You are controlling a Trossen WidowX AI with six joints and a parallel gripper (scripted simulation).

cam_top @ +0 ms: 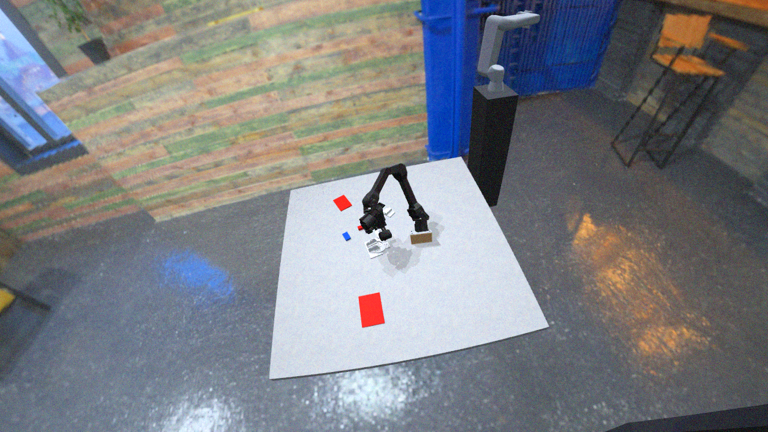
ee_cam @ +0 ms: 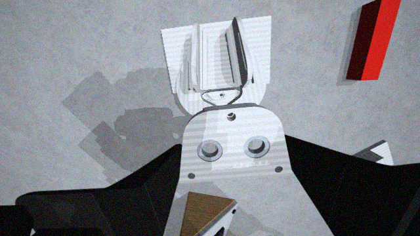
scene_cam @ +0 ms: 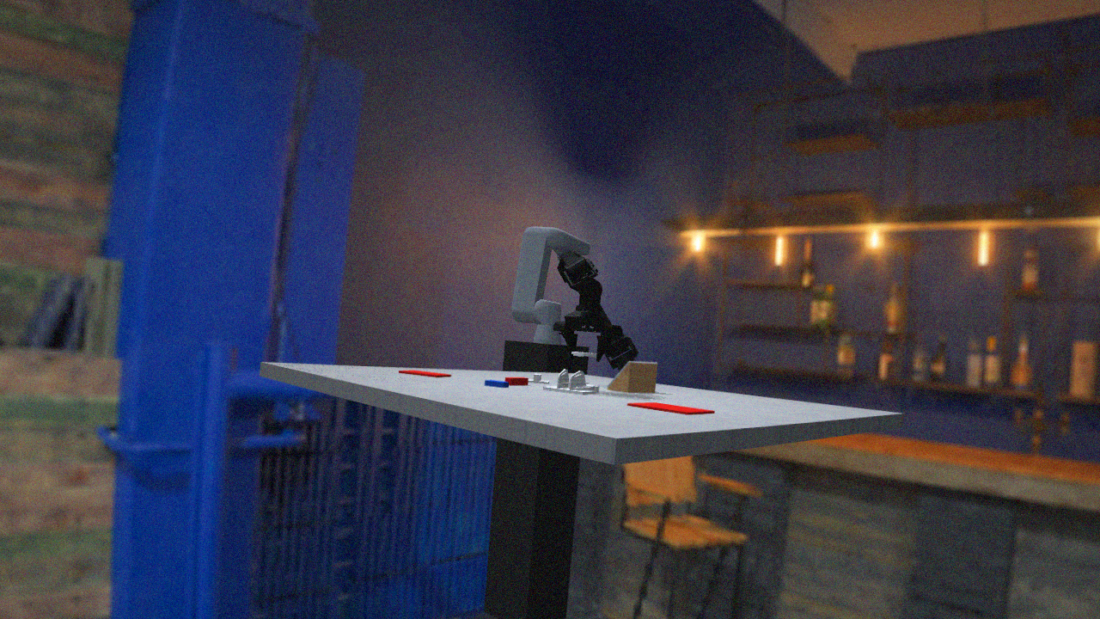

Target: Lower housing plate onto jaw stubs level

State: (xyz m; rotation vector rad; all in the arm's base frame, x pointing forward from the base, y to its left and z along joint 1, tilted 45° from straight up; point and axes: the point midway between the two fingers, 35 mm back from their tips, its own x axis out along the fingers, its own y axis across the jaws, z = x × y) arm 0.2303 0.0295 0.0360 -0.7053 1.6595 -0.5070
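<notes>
Housing plate held above the table, apart from the jaw assembly

The black claw [cam_top: 378, 231] [scene_cam: 582, 346] [ee_cam: 230, 144] is closed on the flat white housing plate [scene_cam: 582, 353] [ee_cam: 230, 129], which has a rounded end and two ringed holes. The plate hangs roughly level above the grey-white table [cam_top: 456, 300] [scene_cam: 461, 396] [ee_cam: 328, 108]. It is near the white assembly with two upright fins [cam_top: 375, 248] [scene_cam: 571, 385] [ee_cam: 218, 56], not seated on it; how well the holes line up with the stubs cannot be told. A small red block [cam_top: 360, 227] [scene_cam: 516, 381] [ee_cam: 371, 49] and a blue block [cam_top: 346, 236] [scene_cam: 496, 383] lie near the assembly. The tan wooden wedge [cam_top: 421, 237] [scene_cam: 637, 376] [ee_cam: 207, 210] stands at the arm's foot.
</notes>
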